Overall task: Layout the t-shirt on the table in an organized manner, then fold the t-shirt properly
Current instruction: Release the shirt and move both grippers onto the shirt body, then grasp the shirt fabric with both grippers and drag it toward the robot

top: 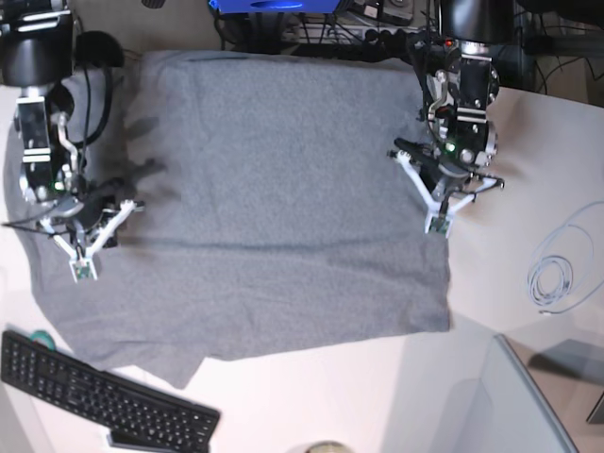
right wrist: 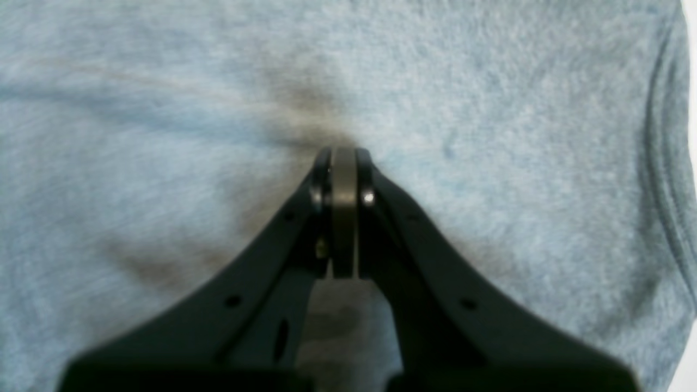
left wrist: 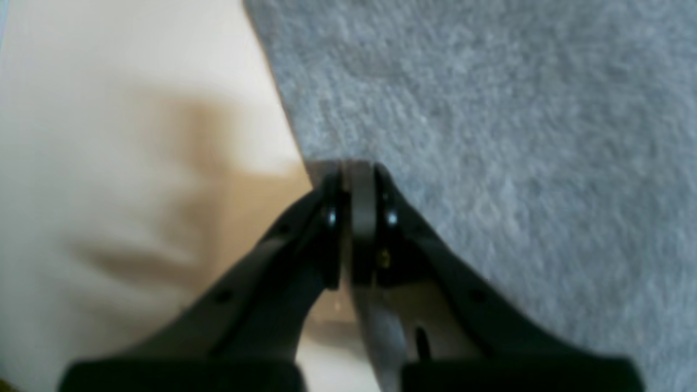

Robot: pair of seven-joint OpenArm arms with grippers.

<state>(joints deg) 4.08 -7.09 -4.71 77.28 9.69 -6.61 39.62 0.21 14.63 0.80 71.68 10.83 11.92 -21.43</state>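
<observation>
The heather-grey t-shirt (top: 283, 189) lies spread flat over most of the white table (top: 311, 396). My left gripper (top: 439, 226) is at the shirt's right edge; in the left wrist view the left gripper (left wrist: 359, 174) is shut right on that edge of the t-shirt (left wrist: 490, 136), with a strip of grey cloth between the fingers and bare table (left wrist: 109, 163) beside it. My right gripper (top: 83, 272) rests on the shirt's left part. Close up, the right gripper (right wrist: 343, 155) is shut with its tips on the t-shirt (right wrist: 163, 163), where faint creases meet; no cloth shows between the jaws.
A black keyboard (top: 94, 392) lies at the front left, just off the shirt's lower corner. A coiled white cable (top: 557, 274) sits on the table to the right. A grey panel (top: 500, 406) fills the front right corner. Cables and a blue object (top: 274, 5) crowd the far edge.
</observation>
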